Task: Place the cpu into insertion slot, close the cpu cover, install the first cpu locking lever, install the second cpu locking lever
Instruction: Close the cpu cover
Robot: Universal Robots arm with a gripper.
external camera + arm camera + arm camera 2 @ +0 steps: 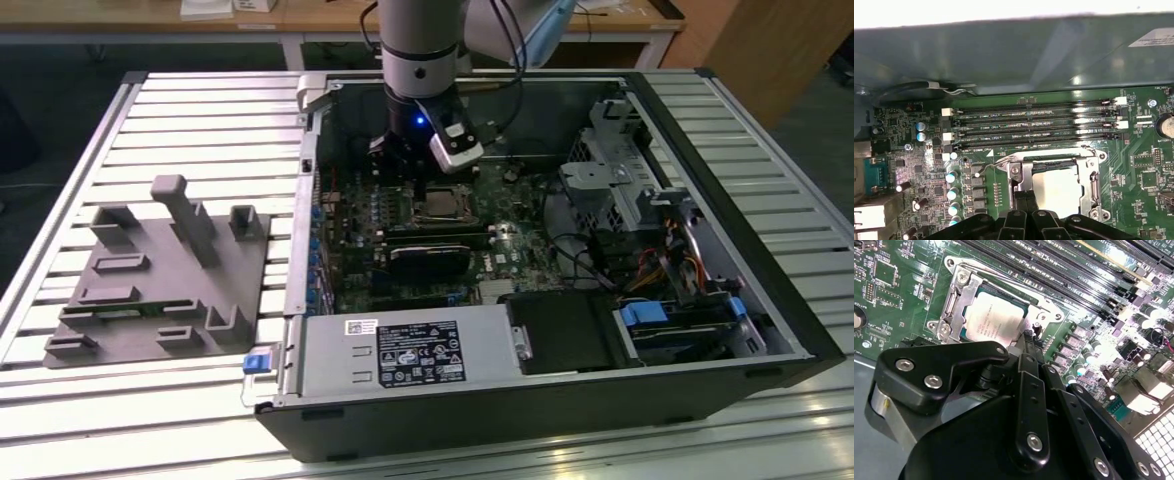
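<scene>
Slatted metal table [160, 110], open computer case [534, 415] lying on it, board facing up. In the first wrist view the gripper [1024, 199] is nearest: fingers drawn narrow, nothing visible between them, tips down at the edge of the cpu cover [1092, 184]. That cover looks flat over the insertion slot [1051, 163], and the cpu [1056, 192] sits inside, its pale face showing through the window and looking level. So you are judged to be on 1 of the 2 locking levers. A thin wire lever [995, 163] runs off the socket corner; whether it is hooked under its tab cannot be told. Bear on the wire's handle end only, never on the frame or the chip. Press down first, then sideways under the catch, with low force since the board may flex. Keep the tips off the capacitors [952, 177] just beside the lever's end. Beyond the socket lie 4 long memory slots [1034, 125], then the case wall [1004, 55].
</scene>
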